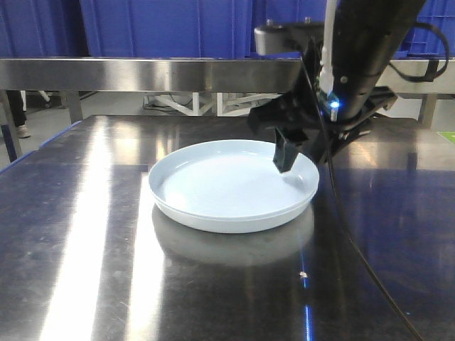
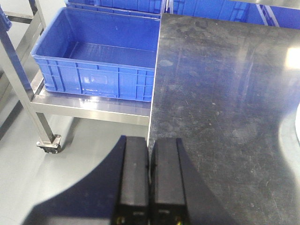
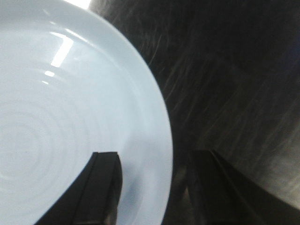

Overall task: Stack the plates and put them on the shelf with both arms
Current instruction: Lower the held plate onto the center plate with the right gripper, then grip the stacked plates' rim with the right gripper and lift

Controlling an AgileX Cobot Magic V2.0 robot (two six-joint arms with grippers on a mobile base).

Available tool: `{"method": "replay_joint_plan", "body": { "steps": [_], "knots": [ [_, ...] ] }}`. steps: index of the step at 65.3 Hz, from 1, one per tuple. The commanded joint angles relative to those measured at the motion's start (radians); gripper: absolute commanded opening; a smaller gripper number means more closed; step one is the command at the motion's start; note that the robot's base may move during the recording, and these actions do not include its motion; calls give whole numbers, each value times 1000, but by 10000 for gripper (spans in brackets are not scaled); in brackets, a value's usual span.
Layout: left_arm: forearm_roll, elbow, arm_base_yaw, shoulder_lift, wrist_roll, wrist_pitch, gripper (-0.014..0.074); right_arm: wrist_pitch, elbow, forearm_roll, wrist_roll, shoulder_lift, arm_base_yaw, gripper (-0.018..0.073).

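Straddling the rim of the plate (image 1: 227, 188), my right pincer (image 3: 154, 159) stands spread wide. One black finger (image 3: 103, 187) hangs over the plate's inner slope and the other sits outside over the bare table (image 1: 85, 249), with the low raised rim in the gap between them. The front view shows the inner prong dipping down close to the glaze. I cannot tell whether either pad actually touches. Nothing is pinched.

The plate lies flat near the middle of the table, on the side nearest my right arm. It is round, shallow and glossy pale blue-white, and faint concentric rings show in its floor. I cannot tell whether a second plate sits nested under it. The table is dark brushed steel, finely scratched and streaked with reflected light, and a blurred mirror image of the plate shows below it.

My left pincer (image 2: 150, 140) is pressed together, its two flat matte-black fingers side by side with no gap and nothing between them. It hangs over the table's left edge, well apart from the plate.

Beyond the table runs the shelf (image 1: 142, 71), a flat horizontal rail of brushed stainless steel with blue plastic crates (image 1: 156, 28) behind it. Beside the table's left edge, a ribbed blue crate (image 2: 93, 61) sits open on a steel rack with a small caster (image 2: 49, 146).
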Motion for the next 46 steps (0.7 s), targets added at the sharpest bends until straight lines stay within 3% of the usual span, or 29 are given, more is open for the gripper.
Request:
{"method": "replay_joint_plan", "body": {
  "steps": [1, 12, 18, 24, 28, 32, 46],
  "knots": [
    [1, -28, -9, -2, -6, -75, 85, -31, -33, 8, -6, -26, 2, 443],
    [1, -28, -9, -2, -6, -75, 85, -31, -33, 10, -6, 6, 2, 441],
    [1, -28, -9, -2, -6, -75, 85, -31, -32, 10, -6, 24, 2, 384],
    [1, -28, -9, -2, -6, -75, 85, -30, -32, 10, -6, 26, 2, 203],
    [1, -28, -9, -2, -6, -75, 85, -35, -32, 10, -6, 17, 2, 27],
    [1, -28, -9, -2, -6, -75, 85, -62, -32, 4, -6, -6, 2, 78],
    [1, -28, -9, -2, -6, -75, 85, -114, -26, -22, -6, -177, -22, 57]
  ]
}}
